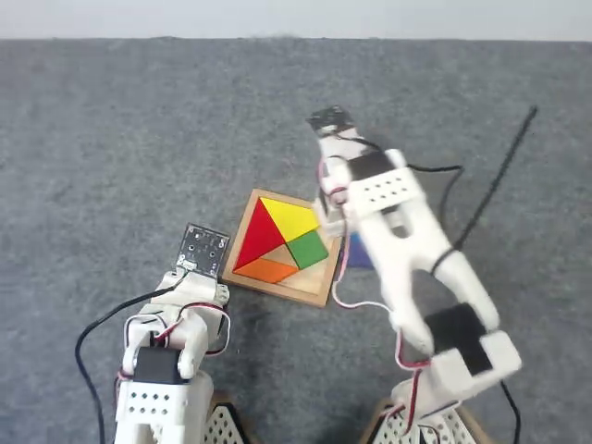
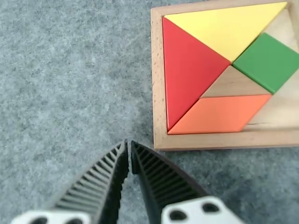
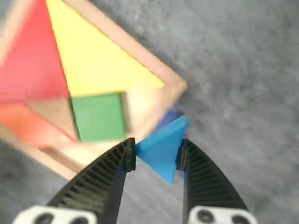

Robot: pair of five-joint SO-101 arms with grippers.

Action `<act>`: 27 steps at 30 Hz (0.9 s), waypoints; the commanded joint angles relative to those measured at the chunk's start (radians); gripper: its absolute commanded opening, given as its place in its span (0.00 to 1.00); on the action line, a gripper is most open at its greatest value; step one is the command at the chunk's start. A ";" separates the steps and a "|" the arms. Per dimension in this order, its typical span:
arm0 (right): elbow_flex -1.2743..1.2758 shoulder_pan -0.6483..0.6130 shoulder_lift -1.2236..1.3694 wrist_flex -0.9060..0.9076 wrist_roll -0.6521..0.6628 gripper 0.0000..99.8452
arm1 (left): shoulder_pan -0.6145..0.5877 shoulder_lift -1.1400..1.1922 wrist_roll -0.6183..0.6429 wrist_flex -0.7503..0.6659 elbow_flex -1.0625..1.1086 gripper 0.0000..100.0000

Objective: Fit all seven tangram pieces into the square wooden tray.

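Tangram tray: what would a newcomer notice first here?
The square wooden tray on the grey carpet, part filled: red triangle, yellow triangle, green square, orange parallelogram. The right gripper clamps a blue triangle by the tray's edge; the left gripper is closed beside the tray.

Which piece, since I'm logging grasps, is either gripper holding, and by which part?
The right gripper pinches a blue triangular tangram piece, one finger at a corner, the other on the opposite edge. The left gripper is shut on nothing.
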 commanded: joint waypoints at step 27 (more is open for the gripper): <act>-0.345 -0.096 0.348 0.027 -0.448 0.26 | -0.003 -0.012 0.008 0.005 -0.007 0.01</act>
